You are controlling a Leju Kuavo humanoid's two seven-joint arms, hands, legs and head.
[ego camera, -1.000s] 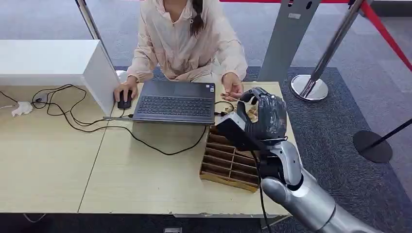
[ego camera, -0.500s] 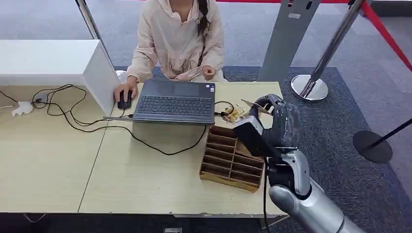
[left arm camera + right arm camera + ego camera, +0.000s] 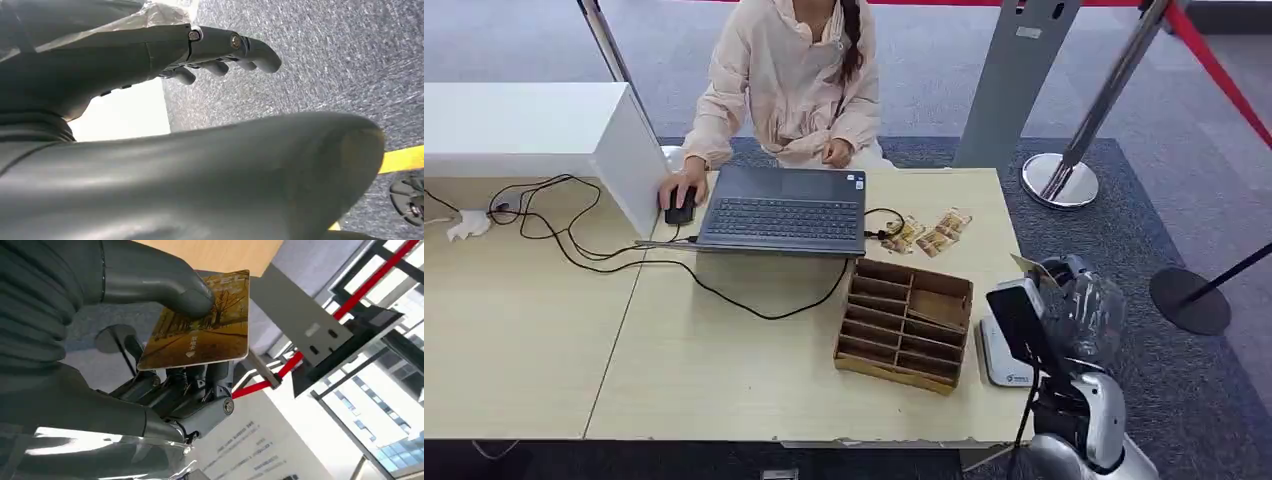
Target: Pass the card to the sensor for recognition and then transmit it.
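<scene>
A: Where was the card (image 3: 200, 325)?
B: Pinched in the right robot hand (image 3: 1074, 310), thumb on its printed face and the darker fingers (image 3: 212, 377) behind it. In the head view that hand stood at the right end of the surface (image 3: 724, 370), just above the white card reader (image 3: 1002, 355).

A: And the left robot hand (image 3: 150, 55)?
B: It held nothing; its fingers were loosely bent and apart, with grey carpet beyond them.

A: What else lay on the surface?
B: A brown divided organiser (image 3: 906, 323) sat just beside the reader. More cards (image 3: 929, 235) lay near the laptop (image 3: 784, 210). A person (image 3: 794, 80) sat behind it, one hand on a mouse (image 3: 680, 210). Black cables (image 3: 574, 230) trailed to the left, beside a white box (image 3: 534, 130).
</scene>
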